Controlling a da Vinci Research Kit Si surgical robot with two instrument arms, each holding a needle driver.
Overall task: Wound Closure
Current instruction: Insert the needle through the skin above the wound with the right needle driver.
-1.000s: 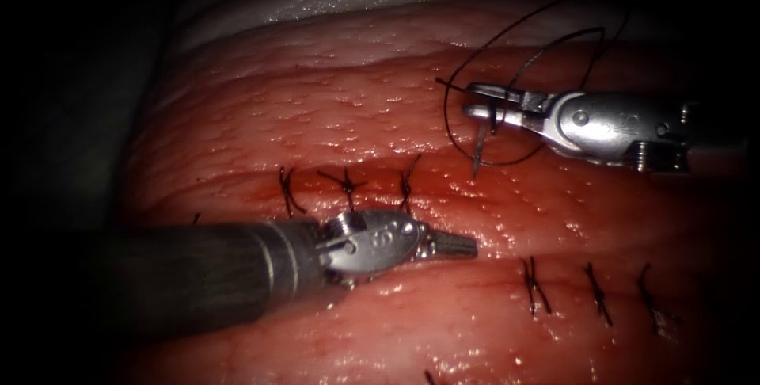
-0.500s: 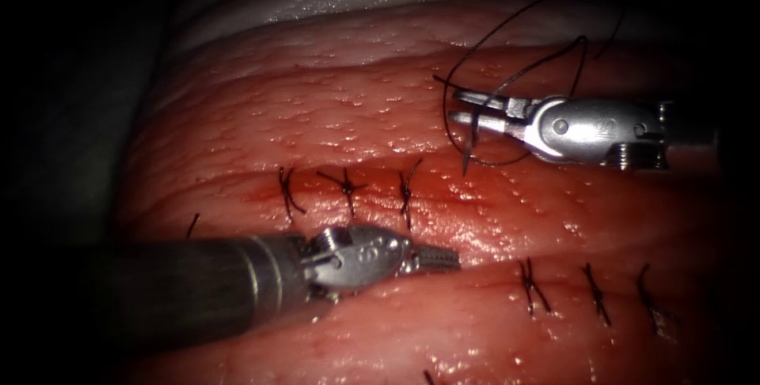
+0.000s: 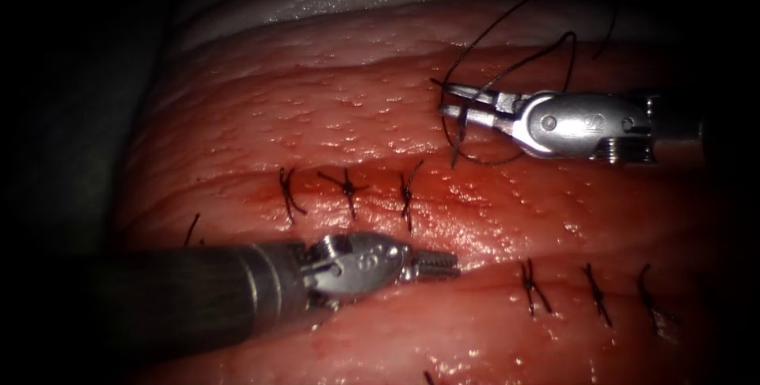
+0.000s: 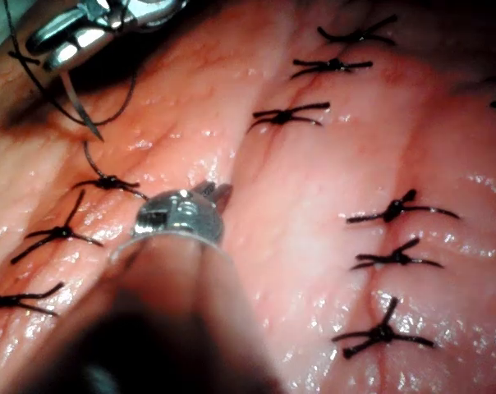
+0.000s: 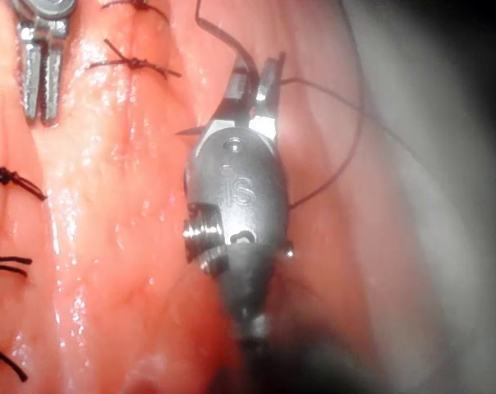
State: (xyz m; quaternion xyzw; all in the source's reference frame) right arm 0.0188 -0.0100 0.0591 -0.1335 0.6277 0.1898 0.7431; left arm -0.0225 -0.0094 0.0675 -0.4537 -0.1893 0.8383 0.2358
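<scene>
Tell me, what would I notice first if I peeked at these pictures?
The right arm's shiny hand, up above the cuts, grips a dark curved needle that hangs clear of the wet pink tissue, with black thread looping over it. Lower down, the left arm's hand holds nothing and rests closed by the open cut, between rows of dark stitches.

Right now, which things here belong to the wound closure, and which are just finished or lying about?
In the job:
- right tool, holding the needle clear above the tissue
- thread looping behind it
- left tool, shut, holding nothing, lying in the open cut

Lying about:
- finished stitches
- red fluid
</scene>
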